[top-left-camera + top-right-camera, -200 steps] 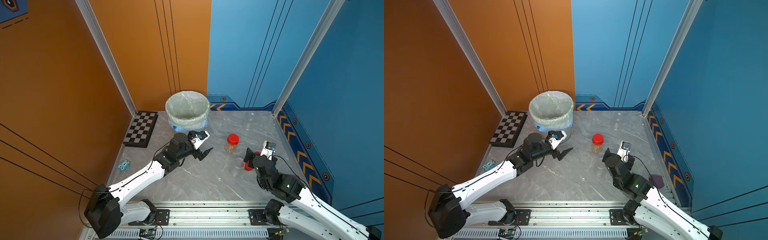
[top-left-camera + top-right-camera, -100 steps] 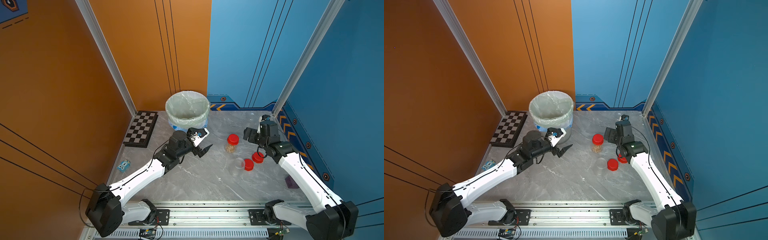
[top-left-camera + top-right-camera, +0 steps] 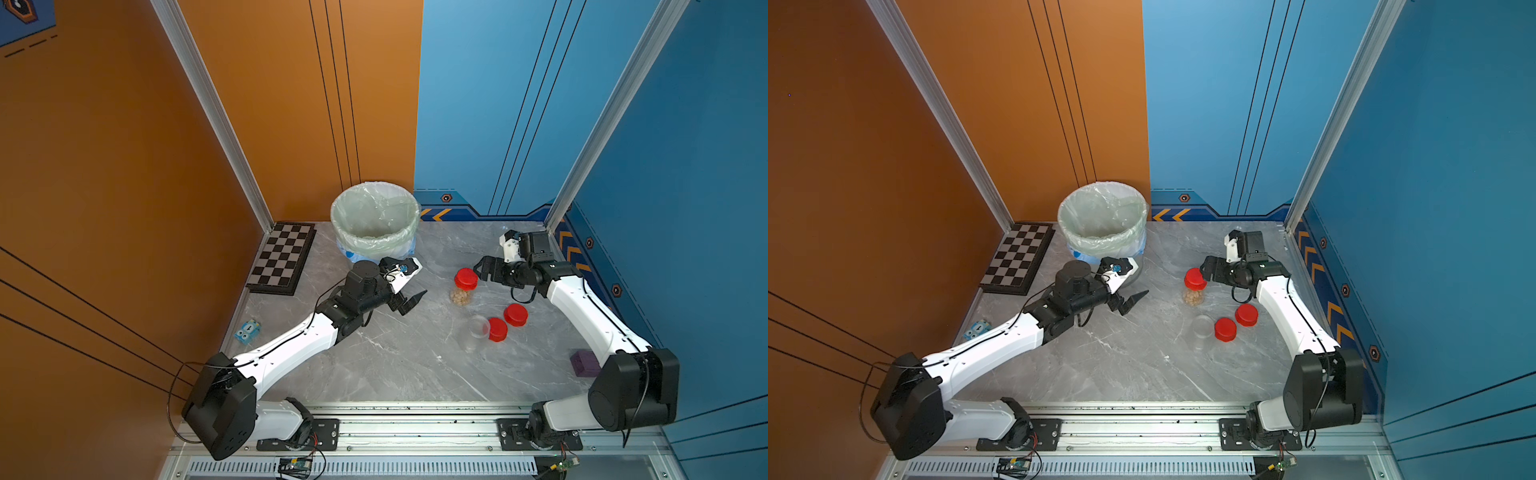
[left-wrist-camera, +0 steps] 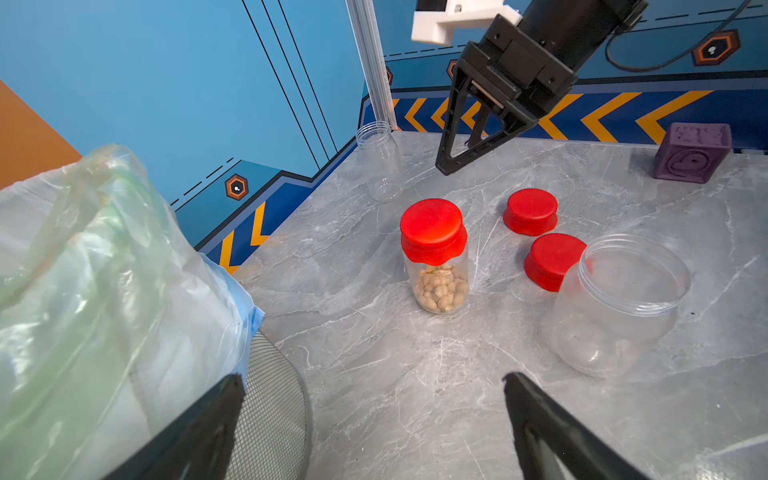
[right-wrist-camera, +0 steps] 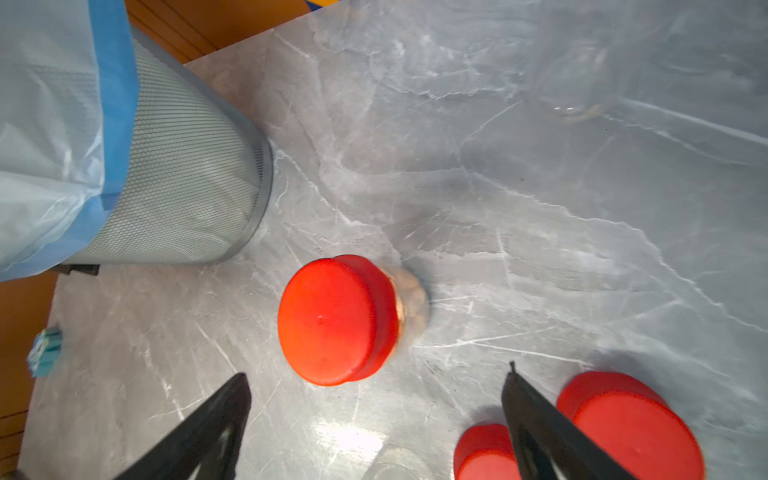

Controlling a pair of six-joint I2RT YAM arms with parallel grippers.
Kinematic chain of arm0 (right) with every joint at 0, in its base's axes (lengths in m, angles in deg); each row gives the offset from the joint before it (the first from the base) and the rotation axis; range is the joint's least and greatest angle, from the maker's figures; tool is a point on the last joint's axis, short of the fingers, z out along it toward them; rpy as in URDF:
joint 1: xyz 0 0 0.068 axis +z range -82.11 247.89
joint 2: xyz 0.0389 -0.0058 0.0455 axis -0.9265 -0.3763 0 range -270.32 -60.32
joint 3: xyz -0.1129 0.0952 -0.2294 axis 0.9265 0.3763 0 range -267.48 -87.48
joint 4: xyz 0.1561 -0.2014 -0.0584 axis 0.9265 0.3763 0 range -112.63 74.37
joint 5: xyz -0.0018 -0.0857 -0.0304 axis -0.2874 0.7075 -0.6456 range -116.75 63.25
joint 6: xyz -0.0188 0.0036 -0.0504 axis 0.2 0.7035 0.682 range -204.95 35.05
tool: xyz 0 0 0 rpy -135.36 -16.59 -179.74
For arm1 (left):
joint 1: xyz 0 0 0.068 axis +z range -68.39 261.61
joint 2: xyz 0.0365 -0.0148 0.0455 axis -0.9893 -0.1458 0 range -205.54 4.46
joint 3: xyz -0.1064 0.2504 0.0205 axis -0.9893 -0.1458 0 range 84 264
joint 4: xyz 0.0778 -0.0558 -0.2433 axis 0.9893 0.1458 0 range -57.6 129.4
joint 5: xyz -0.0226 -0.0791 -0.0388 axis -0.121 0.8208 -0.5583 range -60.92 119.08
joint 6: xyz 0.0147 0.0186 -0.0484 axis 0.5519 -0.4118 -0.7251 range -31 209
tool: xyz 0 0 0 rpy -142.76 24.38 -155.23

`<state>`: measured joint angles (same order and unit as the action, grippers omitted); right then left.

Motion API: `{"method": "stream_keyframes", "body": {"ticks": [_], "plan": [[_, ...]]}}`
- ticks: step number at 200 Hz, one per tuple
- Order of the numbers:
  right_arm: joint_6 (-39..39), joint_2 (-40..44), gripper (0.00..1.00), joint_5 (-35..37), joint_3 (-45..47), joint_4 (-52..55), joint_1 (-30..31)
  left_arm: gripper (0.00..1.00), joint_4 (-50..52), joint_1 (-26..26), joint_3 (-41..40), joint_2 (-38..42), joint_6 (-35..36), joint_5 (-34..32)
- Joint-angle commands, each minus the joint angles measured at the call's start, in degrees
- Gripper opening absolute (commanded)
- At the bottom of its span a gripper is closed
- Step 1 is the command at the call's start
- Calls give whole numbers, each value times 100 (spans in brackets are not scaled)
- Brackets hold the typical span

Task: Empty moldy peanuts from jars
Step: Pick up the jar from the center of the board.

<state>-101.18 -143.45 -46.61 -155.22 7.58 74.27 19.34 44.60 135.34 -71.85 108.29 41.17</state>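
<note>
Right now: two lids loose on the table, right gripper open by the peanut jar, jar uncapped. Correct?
No: the peanut jar has its red lid on, per the left wrist view. Two loose lids and the open right gripper by it are right.

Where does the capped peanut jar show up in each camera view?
In a top view: capped jar right of centre, on the table right of the bin.
In a top view: same spot.
Left wrist: mid-frame, upright.
Right wrist: mid-frame, seen from above.
Shared landmark: the bag-lined bin, in all four.
</note>
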Motion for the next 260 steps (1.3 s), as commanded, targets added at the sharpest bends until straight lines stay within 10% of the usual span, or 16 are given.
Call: {"method": "stream_keyframes", "body": {"ticks": [1,260], "plan": [[260,-256,95,-541,-138,119,-8,100,-154,36,238,-116,-13,189],[1260,-917,98,516,-307,-20,711,98,-153,-25,383,-485,-47,388]]}}
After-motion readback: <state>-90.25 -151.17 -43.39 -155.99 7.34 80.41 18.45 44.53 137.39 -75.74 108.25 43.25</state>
